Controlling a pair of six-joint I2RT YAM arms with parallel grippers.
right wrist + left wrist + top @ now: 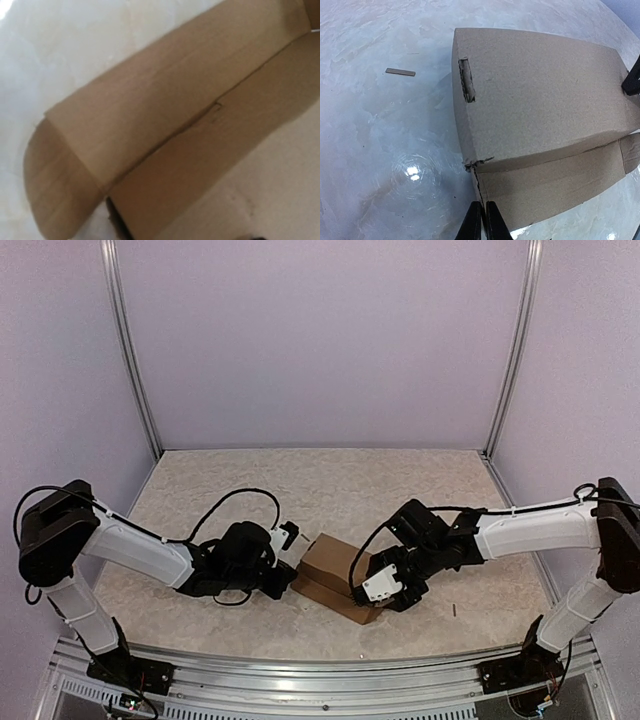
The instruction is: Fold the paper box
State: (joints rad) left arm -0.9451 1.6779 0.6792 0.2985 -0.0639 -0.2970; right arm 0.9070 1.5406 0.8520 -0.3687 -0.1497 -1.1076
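The paper box [335,575], plain brown cardboard, lies partly folded on the table between both arms. In the left wrist view [535,100] it has a top panel with a slot and a lower wall beneath it. My left gripper [287,570] sits at the box's left end. Its fingertips [482,222] are shut on the thin edge of the lower wall. My right gripper [385,590] is at the box's right end. In the right wrist view the cardboard [165,115] fills the frame and covers the jaws; only a dark bit shows at its lower edge.
A small cardboard strip [400,72] lies on the pale marbled table [330,480] left of the box. A tiny dark scrap [455,610] lies right of the right gripper. Purple walls and metal posts enclose the table.
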